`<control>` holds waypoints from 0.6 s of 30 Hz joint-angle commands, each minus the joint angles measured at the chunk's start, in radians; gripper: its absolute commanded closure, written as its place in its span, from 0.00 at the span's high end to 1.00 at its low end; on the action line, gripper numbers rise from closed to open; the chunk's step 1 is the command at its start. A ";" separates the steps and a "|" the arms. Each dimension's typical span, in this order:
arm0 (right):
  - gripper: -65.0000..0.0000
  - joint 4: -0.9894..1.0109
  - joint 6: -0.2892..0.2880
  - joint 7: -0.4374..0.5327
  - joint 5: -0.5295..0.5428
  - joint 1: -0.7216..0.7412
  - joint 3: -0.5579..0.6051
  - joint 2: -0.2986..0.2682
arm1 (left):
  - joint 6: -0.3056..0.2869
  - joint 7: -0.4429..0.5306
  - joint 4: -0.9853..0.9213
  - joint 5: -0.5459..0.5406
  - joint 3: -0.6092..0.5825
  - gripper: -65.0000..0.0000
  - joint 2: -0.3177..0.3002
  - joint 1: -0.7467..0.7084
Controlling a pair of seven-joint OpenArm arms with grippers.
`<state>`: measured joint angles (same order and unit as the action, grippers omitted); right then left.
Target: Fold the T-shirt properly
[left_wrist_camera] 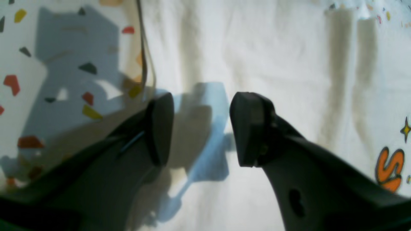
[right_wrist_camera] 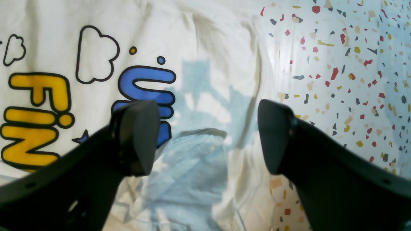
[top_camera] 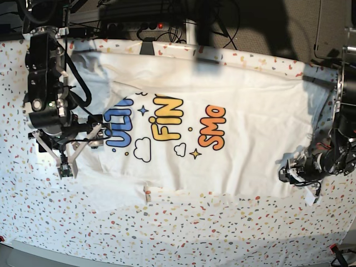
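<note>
The white T-shirt (top_camera: 245, 111) lies spread flat on the table with its blue, yellow and orange print facing up. My right gripper (top_camera: 92, 139) hovers at the shirt's left end beside the blue letters. In the right wrist view it (right_wrist_camera: 208, 134) stands wide open over the shirt's (right_wrist_camera: 208, 38) edge, with nothing between its fingers. My left gripper (top_camera: 292, 172) is at the shirt's right end, near the lower corner. In the left wrist view it (left_wrist_camera: 202, 128) is open just above the cloth (left_wrist_camera: 257, 48), close to the shirt's edge, with orange print at the far right.
The speckled table cover (top_camera: 167, 233) surrounds the shirt and shows beside each gripper (left_wrist_camera: 19, 80) (right_wrist_camera: 353, 80). Cables and dark equipment (top_camera: 156, 16) line the table's back edge. A small tag (top_camera: 147, 194) sticks out of the shirt's near edge.
</note>
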<state>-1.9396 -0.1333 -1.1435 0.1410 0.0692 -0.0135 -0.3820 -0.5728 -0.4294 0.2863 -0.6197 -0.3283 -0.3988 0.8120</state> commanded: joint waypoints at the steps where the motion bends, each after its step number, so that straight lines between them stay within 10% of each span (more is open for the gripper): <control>1: 0.72 -0.014 -0.002 0.012 -0.006 0.019 -0.007 -0.011 | -0.004 0.062 0.017 0.024 0.001 0.46 -0.012 0.033; 7: 0.72 -0.014 -0.002 0.000 -0.006 0.018 -0.007 -0.011 | 0.208 0.234 0.017 0.180 0.001 0.46 -0.014 0.036; 11: 0.72 -0.014 -0.002 0.000 -0.006 0.018 -0.007 -0.011 | 0.128 0.047 0.016 -0.017 0.001 0.46 -0.008 0.032; 18: 0.72 -0.014 -0.002 -0.006 -0.006 0.019 -0.007 -0.011 | 0.048 -0.066 0.016 -0.043 0.001 0.46 0.041 0.033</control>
<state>-1.9396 -0.1333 -1.1614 0.1413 0.0689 -0.0135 -0.3820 -0.5205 -0.5007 0.2882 -0.6525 -0.3283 -0.3485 0.8116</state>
